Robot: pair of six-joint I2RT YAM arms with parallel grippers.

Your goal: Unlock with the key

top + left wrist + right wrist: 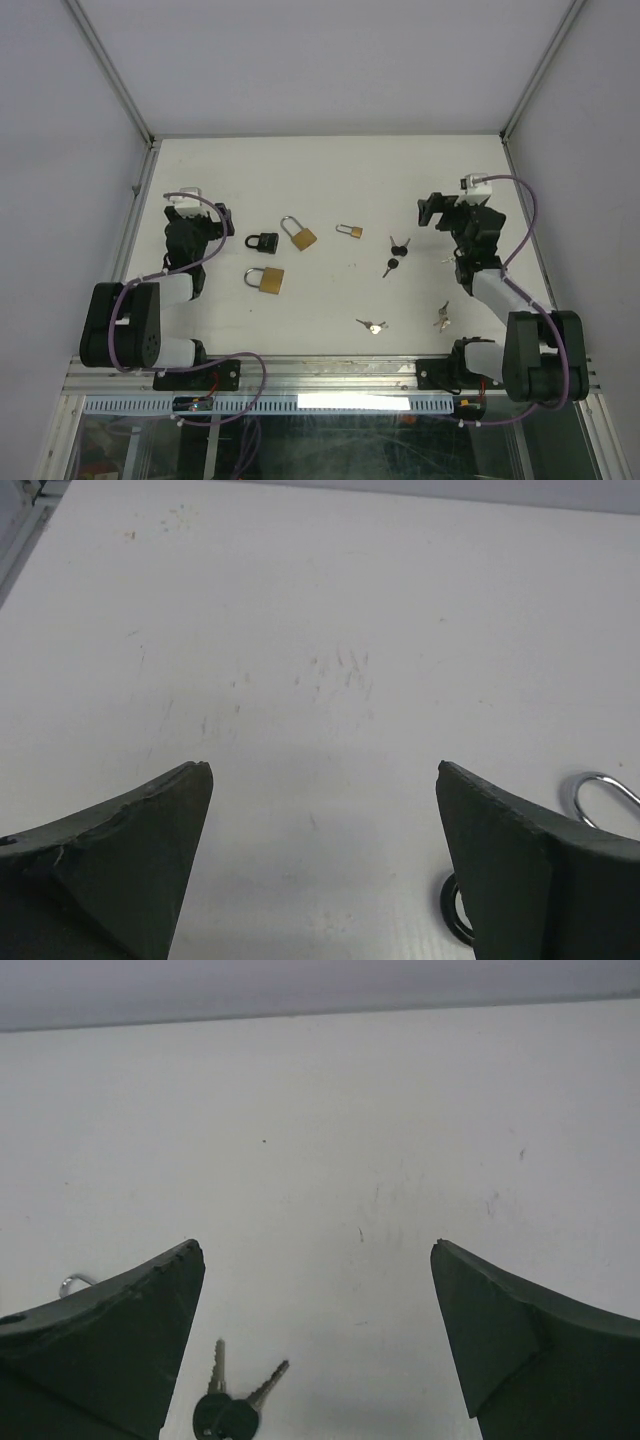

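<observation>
The left claw (323, 769) and right claw (316, 1248) are wide open and empty. The keys (397, 250) and locks (265, 280) lie apart. Nothing is unlocked yet.

In the left wrist view a silver shackle (600, 777) ran off the right edge. Its body was hidden behind the left end effector's finger (540, 880), which also covered most of a dark ring (446, 905). In the right wrist view black-headed keys (225, 1418) were cut by the bottom edge, and a silver loop (70, 1280) barely cleared the right end effector's finger (100, 1350).
</observation>
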